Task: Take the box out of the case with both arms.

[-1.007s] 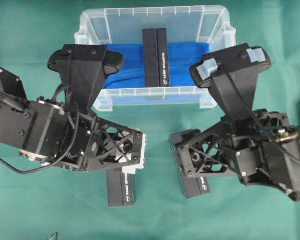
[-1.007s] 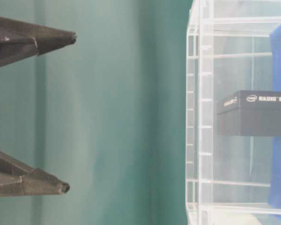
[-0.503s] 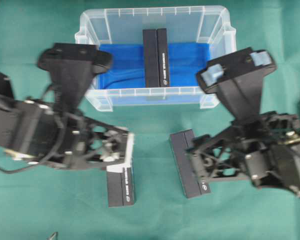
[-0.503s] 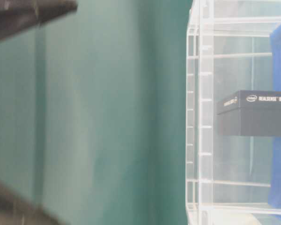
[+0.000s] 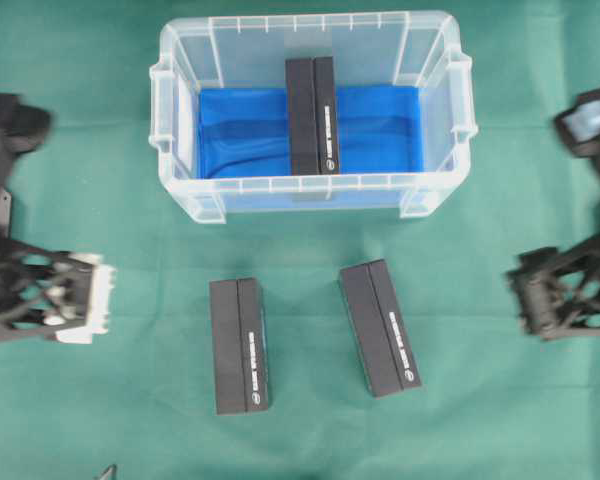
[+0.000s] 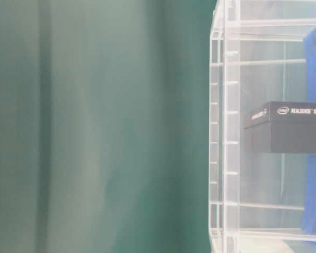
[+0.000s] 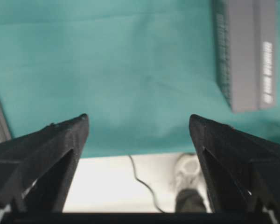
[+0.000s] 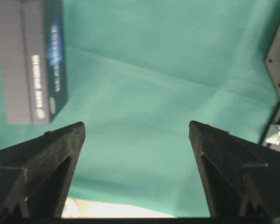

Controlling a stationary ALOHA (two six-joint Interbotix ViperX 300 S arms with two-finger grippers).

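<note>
**Both arms withdrawn to the table edges; one box remains in the case**

Over the last second I have pulled both arms back and outward from the front of the case. They now sit at the far left and far right of the overhead view, and both have left the table-level view entirely. I judge this a reset between cycles: two boxes are out, one is still to be fetched.

My left gripper [image 7: 139, 122] is spread wide and holds nothing; green cloth and the pale floor beyond it show between its fingers. Near it, on the cloth [image 5: 100, 180], lies the left box [image 5: 239, 344], flat and well clear of the case.

The case [image 5: 180, 190] stands at the top centre. The remaining box [image 5: 311, 115] rests on the blue sheet [image 5: 240, 130], midway along, reaching from the rear wall almost to the front wall.

The right box [image 5: 380, 327] lies slightly angled in front of the case. My right gripper [image 8: 136, 128] is likewise wide open and empty.

Obstructions: the two unloaded boxes lie near the return path to the case, and its walls close in the last box, so I expect to have to descend from above.
</note>
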